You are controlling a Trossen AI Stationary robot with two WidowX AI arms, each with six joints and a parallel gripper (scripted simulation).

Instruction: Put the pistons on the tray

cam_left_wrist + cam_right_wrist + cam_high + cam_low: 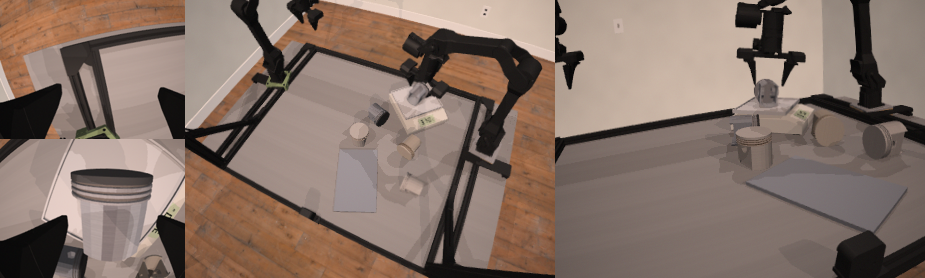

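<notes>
A silver piston [418, 93] [766, 93] [113, 241] lies on its side on the scale's pan. My right gripper [425, 81] [769, 84] [114, 221] is open above it, fingers spread on either side with gaps. A dark grey piston [378, 114] [69, 261] lies beside the scale. A light piston [359, 133] [755, 150] stands upright near the tray's end. A tan piston [409, 147] [829, 131] and a pale piston [413, 184] [884, 140] lie right of the tray in the top view. The steel tray [356, 180] [830, 190] lies flat with nothing on it. My left gripper [304, 17] [112, 91] is open and empty.
The white scale [409, 121] [782, 124] stands near the right arm's side; its green display [427, 121] [801, 113] [161, 227] is too blurred to read surely. A dark frame [355, 61] [139, 36] edges the bench. A black block [309, 214] [860, 257] sits at the edge beyond the tray.
</notes>
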